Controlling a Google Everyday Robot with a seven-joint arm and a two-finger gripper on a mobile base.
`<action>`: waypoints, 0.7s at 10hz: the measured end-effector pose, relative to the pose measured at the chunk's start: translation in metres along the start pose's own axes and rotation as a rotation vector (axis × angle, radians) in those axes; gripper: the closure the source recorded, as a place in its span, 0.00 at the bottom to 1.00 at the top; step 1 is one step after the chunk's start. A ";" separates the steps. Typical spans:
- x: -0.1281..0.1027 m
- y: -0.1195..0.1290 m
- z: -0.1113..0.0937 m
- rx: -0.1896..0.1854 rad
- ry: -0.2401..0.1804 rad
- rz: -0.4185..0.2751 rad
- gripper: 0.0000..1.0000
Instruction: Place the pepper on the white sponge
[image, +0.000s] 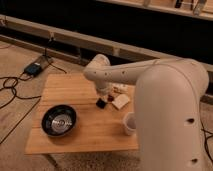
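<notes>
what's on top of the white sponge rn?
The visible top of the white sponge looks bare. The gripper hangs just left of it in view, leaving that edge in view. A reddish speck beside the gripper may be the pepper; cannot confirm.

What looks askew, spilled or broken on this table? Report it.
Nothing stands out. The round black bowl and translucent white cup sit upright on the wooden table. The cream-white rectangular sponge lies flat, and the claw hangs well above the table, left of it in view. No spill shows.
</notes>
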 end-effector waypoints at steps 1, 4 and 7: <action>0.009 -0.008 0.006 -0.006 -0.003 0.023 1.00; 0.029 -0.030 0.025 -0.020 -0.002 0.062 1.00; 0.034 -0.038 0.040 -0.033 -0.009 0.074 1.00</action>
